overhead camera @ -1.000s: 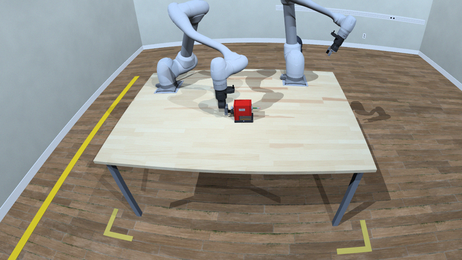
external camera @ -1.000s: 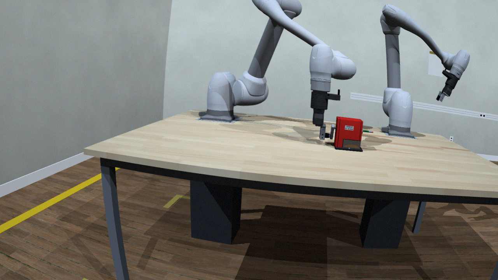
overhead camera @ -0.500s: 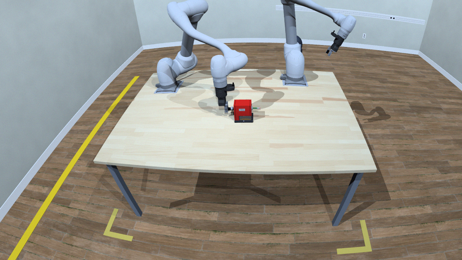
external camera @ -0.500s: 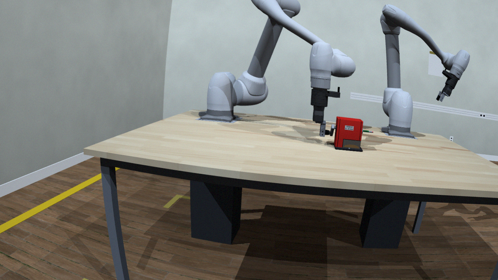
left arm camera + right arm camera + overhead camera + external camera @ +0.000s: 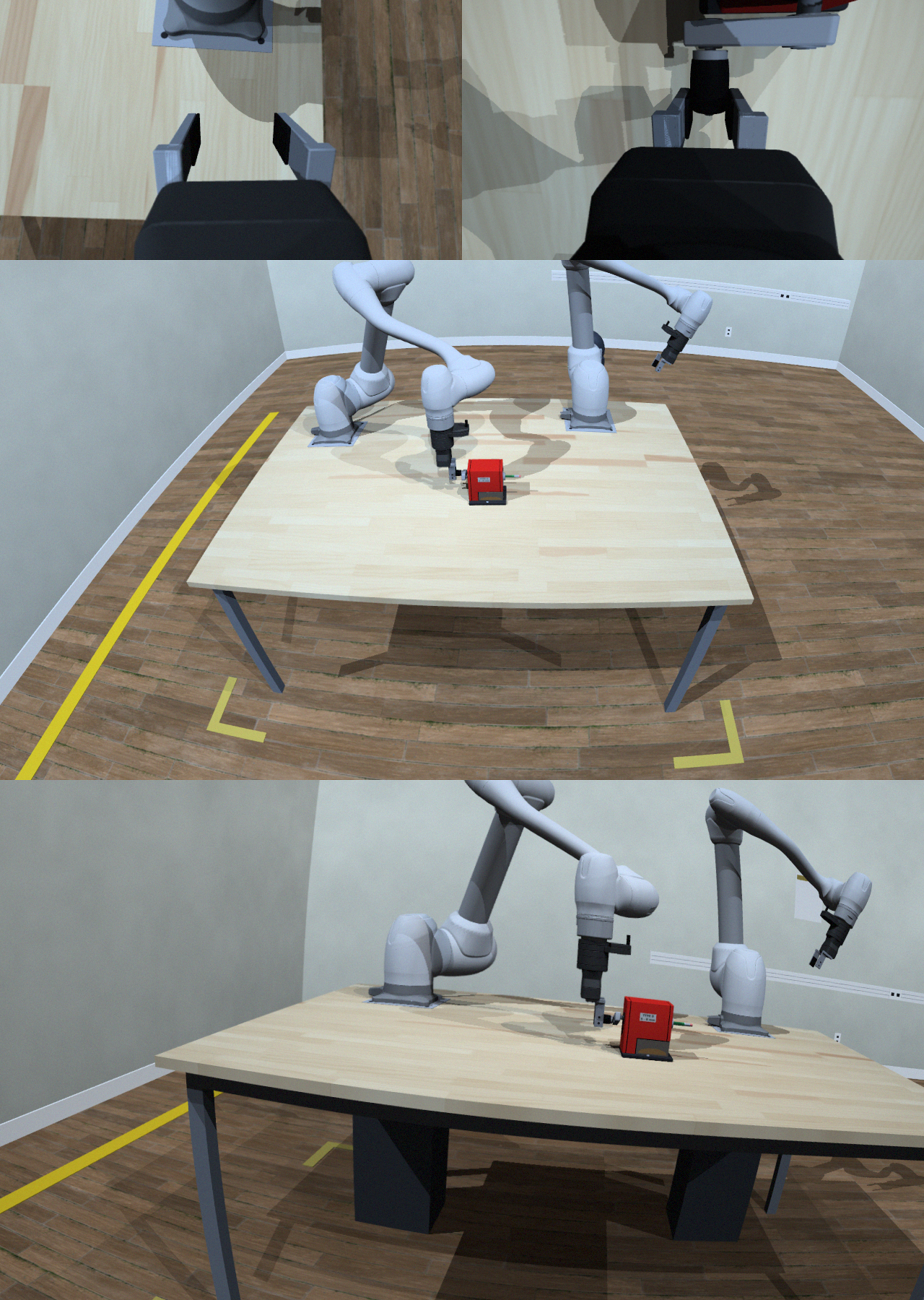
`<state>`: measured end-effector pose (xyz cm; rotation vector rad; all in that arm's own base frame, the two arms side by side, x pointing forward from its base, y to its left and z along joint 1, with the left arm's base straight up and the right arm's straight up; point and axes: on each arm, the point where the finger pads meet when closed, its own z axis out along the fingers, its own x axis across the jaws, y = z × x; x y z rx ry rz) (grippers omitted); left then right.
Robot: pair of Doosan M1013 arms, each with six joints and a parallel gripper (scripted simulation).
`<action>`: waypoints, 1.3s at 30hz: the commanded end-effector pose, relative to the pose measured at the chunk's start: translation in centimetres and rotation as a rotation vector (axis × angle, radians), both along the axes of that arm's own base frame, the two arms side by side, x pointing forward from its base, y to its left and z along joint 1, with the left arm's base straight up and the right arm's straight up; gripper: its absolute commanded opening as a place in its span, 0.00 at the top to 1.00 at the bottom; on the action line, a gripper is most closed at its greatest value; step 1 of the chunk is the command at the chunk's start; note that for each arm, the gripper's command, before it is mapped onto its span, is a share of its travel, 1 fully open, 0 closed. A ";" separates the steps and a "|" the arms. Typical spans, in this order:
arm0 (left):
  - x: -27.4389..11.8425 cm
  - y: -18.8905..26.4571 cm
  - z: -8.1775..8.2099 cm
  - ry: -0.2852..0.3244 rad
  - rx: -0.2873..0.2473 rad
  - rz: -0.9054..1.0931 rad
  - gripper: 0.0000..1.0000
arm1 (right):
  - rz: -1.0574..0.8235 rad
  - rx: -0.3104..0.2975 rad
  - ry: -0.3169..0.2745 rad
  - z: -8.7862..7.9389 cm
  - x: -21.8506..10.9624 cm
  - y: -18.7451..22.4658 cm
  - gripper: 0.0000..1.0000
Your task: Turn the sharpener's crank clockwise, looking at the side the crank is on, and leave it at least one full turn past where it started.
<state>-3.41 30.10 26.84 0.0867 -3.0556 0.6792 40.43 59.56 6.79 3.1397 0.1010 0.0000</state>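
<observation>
Landmark: the red sharpener, upright on the desk. Items are listed left to right as the top view shows them.

Item one: the right claw, just beside the sharpener's crank side. It is partly closed, its fingers on either side of the black crank handle, which it grips.

Item two: the crank arm, between handle and sharpener. In the right wrist view its long axis runs crosswise to the handle, whose own axis points at the sharpener. The handle end lies on the arm-base side of the crank's shaft.

Item three: a green pencil, projecting from the sharpener's opposite side.

Item four: the left claw, well apart from the sharpener beyond the pencil side. It is wide open and holds nothing. The right arm is the nearer.

Assessment: cranking appears to be in hand. Seen from the crank side, clockwise travel should take the handle upward, then over the shaft away from the arm bases. Completed turns cannot be determined. Risk: an off-circle path could slip the grip or drag the sharpener.
</observation>
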 end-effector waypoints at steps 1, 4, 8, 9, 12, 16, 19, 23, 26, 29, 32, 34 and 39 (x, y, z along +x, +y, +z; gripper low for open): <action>0.0 0.0 0.1 0.001 0.001 0.000 0.00 | 0.000 0.002 -0.001 0.6 -0.1 0.1 1.00; 0.0 0.0 0.1 0.001 0.001 0.000 0.00 | 0.000 0.002 -0.001 1.0 -0.2 0.1 1.00; 0.0 0.0 0.1 0.001 0.001 0.000 0.00 | 0.000 0.002 -0.001 1.3 -0.2 0.1 1.00; 0.0 0.0 0.1 0.001 0.001 0.000 0.00 | 0.000 0.002 -0.001 1.4 -0.2 0.1 1.00; 0.0 0.0 0.1 0.001 0.001 0.000 0.00 | 0.000 0.002 -0.001 1.8 -0.2 0.1 1.00; 0.0 0.0 0.1 0.001 0.001 0.000 0.00 | 0.000 0.002 -0.001 2.3 -0.1 0.1 1.00; 0.0 0.0 0.1 0.001 0.001 0.000 0.00 | 0.000 0.002 -0.001 2.7 0.0 0.1 1.00; 0.0 0.0 0.1 0.001 0.001 0.000 0.00 | 0.000 0.002 -0.001 3.1 0.1 0.1 1.00; 0.0 0.0 0.1 0.001 0.001 0.000 0.00 | 0.000 0.002 -0.001 3.3 0.2 0.1 1.00; 0.0 0.0 0.1 0.001 0.001 0.000 0.00 | 0.000 0.002 -0.001 3.7 0.4 0.1 1.00; 0.0 0.0 0.1 0.001 0.001 0.000 0.00 | 0.000 0.002 -0.001 4.0 0.6 0.1 1.00; 0.0 0.0 0.1 0.001 0.001 0.000 0.00 | 0.000 0.002 -0.001 4.3 0.7 0.1 1.00; 0.0 0.0 0.1 0.001 0.001 0.000 0.00 | 0.000 0.002 -0.001 4.8 1.1 0.1 1.00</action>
